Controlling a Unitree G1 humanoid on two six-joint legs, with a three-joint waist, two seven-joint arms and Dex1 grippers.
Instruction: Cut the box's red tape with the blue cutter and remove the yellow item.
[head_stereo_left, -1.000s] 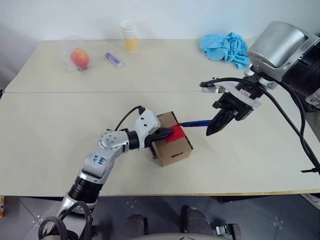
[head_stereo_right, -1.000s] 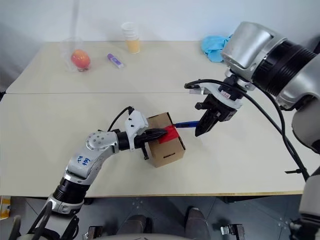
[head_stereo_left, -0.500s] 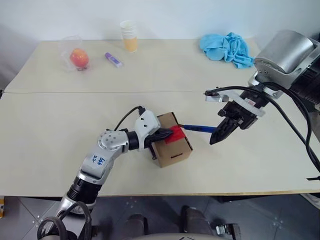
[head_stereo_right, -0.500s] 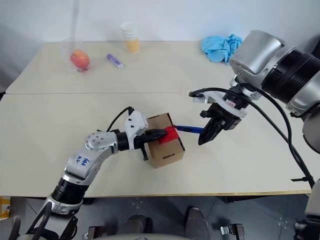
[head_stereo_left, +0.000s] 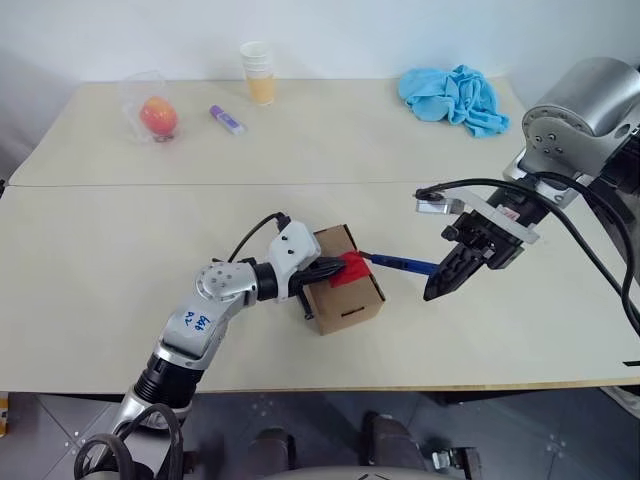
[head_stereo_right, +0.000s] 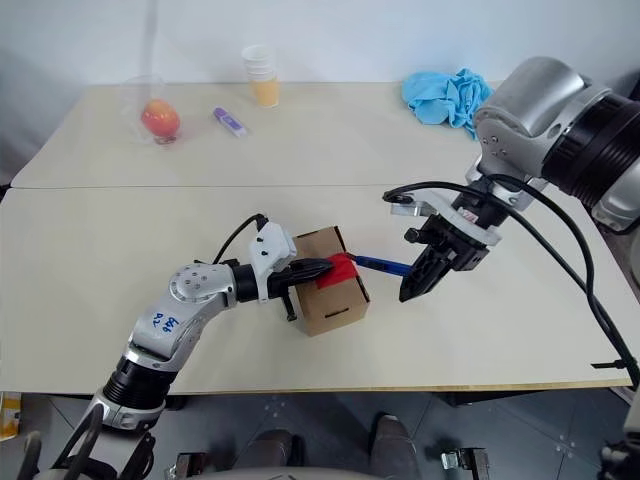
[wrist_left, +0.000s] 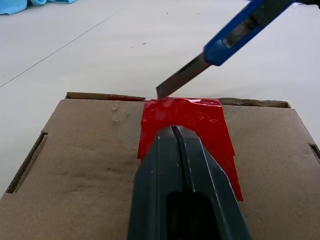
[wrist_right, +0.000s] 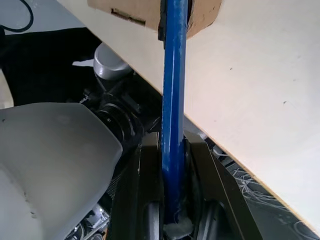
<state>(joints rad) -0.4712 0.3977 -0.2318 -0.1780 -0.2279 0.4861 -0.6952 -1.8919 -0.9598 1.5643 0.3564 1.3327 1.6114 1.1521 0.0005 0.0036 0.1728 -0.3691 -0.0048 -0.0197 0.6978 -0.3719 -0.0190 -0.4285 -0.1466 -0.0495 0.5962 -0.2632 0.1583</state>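
The brown box (head_stereo_left: 345, 290) sits near the table's front middle, with red tape (wrist_left: 200, 115) across its top. My left gripper (wrist_left: 174, 129) is shut and rests its tips on the tape, holding nothing. My right gripper (head_stereo_left: 436, 288) hangs to the right of the box, tilted down, shut on the blue cutter (head_stereo_left: 400, 263). The cutter's bare metal blade (wrist_left: 180, 80) reaches the far edge of the tape, at the box's rim. In the right wrist view the cutter (wrist_right: 174, 100) runs straight out from between the fingers toward the box (wrist_right: 200, 15). The yellow item is partly visible.
Along the table's far side stand an orange-red fruit in clear plastic (head_stereo_left: 157, 116), a short purple marker (head_stereo_left: 227, 120), a stack of paper cups (head_stereo_left: 260, 72) and a crumpled blue cloth (head_stereo_left: 452, 95). A seam (head_stereo_left: 150, 185) crosses the table behind the box.
My right gripper has drawn slightly toward the table's front edge, rolling at the wrist, with the cutter still in it. The left gripper and the box have stayed put.
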